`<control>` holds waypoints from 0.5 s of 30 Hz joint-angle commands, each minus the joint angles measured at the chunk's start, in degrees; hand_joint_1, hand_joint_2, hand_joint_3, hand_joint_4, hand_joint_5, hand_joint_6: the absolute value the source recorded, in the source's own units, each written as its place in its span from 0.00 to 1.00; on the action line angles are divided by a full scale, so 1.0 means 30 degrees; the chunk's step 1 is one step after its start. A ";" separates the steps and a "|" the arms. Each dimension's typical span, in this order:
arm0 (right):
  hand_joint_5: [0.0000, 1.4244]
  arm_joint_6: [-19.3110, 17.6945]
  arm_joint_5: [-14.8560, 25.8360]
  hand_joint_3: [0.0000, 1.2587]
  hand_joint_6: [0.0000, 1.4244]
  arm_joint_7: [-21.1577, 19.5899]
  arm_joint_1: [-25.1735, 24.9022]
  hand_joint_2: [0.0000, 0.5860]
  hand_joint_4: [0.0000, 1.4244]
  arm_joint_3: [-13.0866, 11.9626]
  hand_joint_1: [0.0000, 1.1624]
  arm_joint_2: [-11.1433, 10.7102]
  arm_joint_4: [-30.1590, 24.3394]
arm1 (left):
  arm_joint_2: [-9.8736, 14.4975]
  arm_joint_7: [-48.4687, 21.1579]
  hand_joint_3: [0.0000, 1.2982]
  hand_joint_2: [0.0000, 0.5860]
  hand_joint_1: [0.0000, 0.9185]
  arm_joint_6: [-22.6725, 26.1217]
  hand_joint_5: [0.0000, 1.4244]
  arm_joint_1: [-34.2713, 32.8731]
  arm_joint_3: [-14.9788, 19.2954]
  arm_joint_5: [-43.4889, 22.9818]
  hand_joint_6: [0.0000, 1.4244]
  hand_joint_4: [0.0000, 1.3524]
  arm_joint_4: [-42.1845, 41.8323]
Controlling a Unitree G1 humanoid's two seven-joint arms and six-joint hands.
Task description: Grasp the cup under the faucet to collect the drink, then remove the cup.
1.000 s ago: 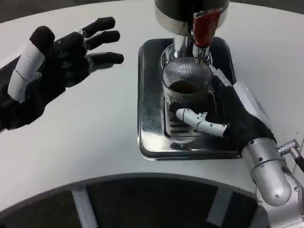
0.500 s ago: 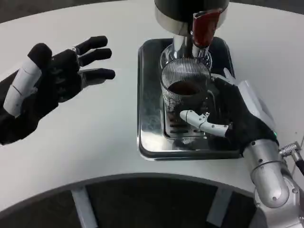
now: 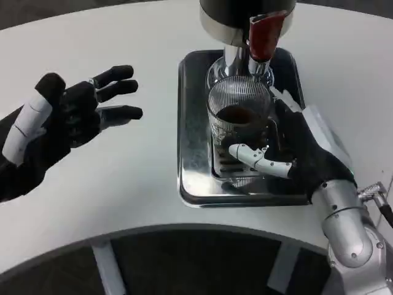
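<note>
A clear ribbed glass cup (image 3: 236, 118) with dark drink in its bottom stands on the metal drip tray (image 3: 191, 123), right under the dispenser's spout with its red lever (image 3: 264, 34). My right hand (image 3: 288, 147) wraps the cup from the right, its thumb lying across the front of the glass low down and its fingers behind the handle side. My left hand (image 3: 67, 117) hovers over the white table far to the left of the tray, fingers spread and holding nothing.
The dispenser body (image 3: 245, 15) rises at the tray's back edge. The table's curved front edge (image 3: 153, 230) runs below the tray, with dark floor beyond it. White tabletop lies between my left hand and the tray.
My left hand has drawn back to the left and down, away from the tray. The right hand stays around the cup, which has shifted very slightly.
</note>
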 commanded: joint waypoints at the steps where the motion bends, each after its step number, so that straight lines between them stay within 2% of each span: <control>1: 0.02 0.0229 -0.0149 0.18 0.02 -0.0506 -0.0101 0.36 0.01 0.0069 0.54 0.0353 0.0306 | 0.0381 0.0134 0.09 0.18 0.00 -0.0160 0.15 0.0504 0.0246 0.0169 0.07 0.06 -0.0071; 8: 0.13 0.0240 -0.0489 0.28 0.10 -0.1534 -0.0057 0.37 0.11 0.0044 0.58 0.0801 0.0507 | 0.0343 0.0202 0.09 0.19 0.00 -0.0176 0.15 0.0738 0.0197 0.0274 0.07 0.07 0.0046; 15: 0.28 0.0340 -0.0842 0.41 0.26 -0.2252 0.0009 0.40 0.30 -0.0127 0.63 0.0963 0.0533 | 0.0235 0.0316 0.09 0.19 0.00 -0.0304 0.15 0.0860 0.0049 0.0452 0.07 0.07 0.0354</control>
